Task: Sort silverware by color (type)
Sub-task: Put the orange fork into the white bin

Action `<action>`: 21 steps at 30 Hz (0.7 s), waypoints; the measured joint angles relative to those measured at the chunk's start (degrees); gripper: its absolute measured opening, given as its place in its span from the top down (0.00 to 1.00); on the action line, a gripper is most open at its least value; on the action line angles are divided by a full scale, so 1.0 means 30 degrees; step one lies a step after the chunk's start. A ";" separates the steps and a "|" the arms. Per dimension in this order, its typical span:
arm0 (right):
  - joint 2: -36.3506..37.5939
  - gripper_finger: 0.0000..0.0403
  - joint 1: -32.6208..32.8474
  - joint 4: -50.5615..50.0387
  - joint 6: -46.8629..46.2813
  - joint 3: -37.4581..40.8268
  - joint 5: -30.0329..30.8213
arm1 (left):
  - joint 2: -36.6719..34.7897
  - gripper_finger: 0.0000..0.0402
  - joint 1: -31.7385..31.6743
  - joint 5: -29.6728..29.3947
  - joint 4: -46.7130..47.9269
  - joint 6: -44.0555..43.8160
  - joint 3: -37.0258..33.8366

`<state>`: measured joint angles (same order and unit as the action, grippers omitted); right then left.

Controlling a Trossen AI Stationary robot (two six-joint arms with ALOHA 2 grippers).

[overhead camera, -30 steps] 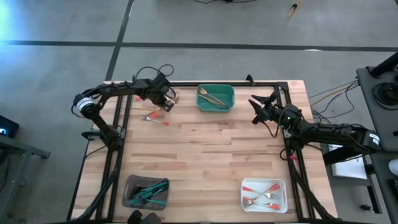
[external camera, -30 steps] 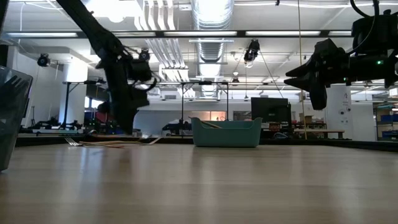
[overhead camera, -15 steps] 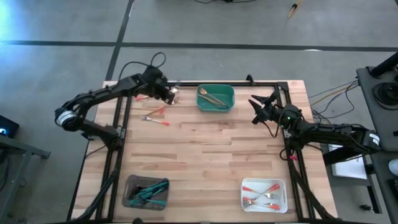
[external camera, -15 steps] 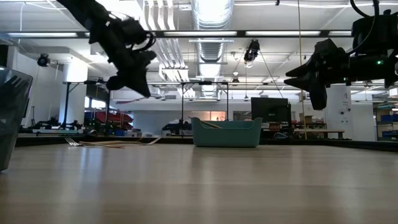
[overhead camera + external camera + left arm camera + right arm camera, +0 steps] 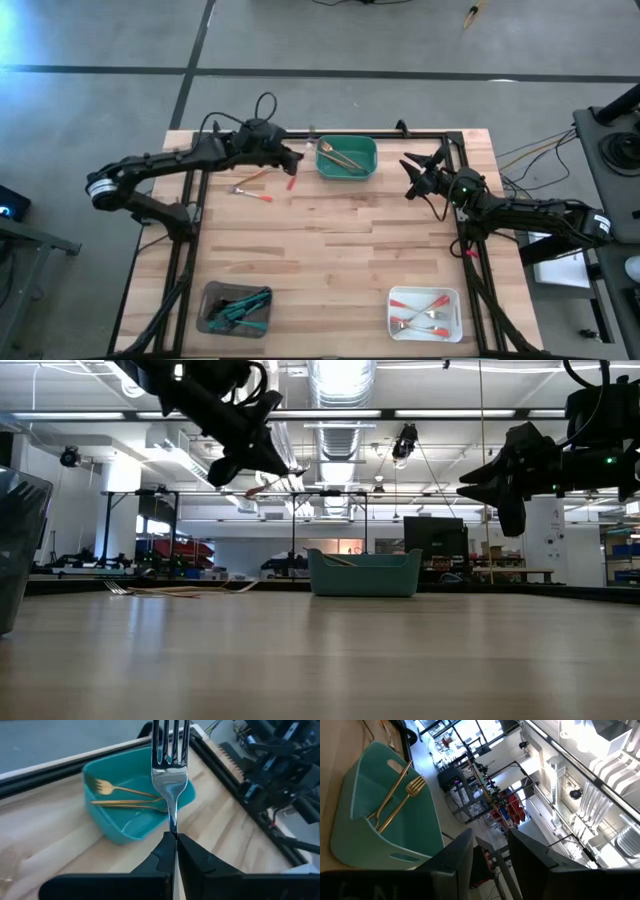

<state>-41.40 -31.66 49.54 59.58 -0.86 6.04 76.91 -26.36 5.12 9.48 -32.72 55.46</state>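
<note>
My left gripper is high over the table's far left part, just left of the green tray, and is shut on a fork with a silver head and a red handle. The green tray holds gold forks. A few more pieces of silverware lie flat on the wood left of the gripper. My right gripper waits open and raised at the far right, right of the green tray. My left gripper pinches the fork's thin neck, just below the head, between its two fingertips. The fork runs along the fingers, its tines pointing away from the gripper toward the green tray. It is lifted clear of the table, and the red handle slants out behind the fingers.
A grey tray with teal-handled pieces stands at the near left, a white tray with red-handled forks at the near right. Bare wood lies between them and across the table's middle. A dark frame borders the table's edges.
My left gripper has risen from the loose silverware on the table and gone toward the green tray, tipping from steeply down to a shallow slant. The fork has come up with it, clear of the table. The other pieces have stayed where they lay.
</note>
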 joint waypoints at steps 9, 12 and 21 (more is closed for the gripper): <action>-0.0002 0.71 0.0007 0.0002 0.0003 -0.0005 -0.0007 | 0.1067 1.00 0.2372 -0.1062 -0.2340 -0.1885 0.0000; -0.0002 0.71 -0.0036 0.0002 0.1838 -0.0007 0.0120 | 0.1456 1.00 0.3123 -0.1066 -0.3033 -0.2604 0.0000; -0.0009 0.71 -0.0036 0.0000 0.1848 -0.0007 0.0159 | 0.2136 1.00 0.4275 -0.2190 -0.4865 -0.3618 0.0031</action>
<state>-41.43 -31.77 49.54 65.12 -0.88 6.52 83.32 -13.53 -1.45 -5.11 -43.57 55.56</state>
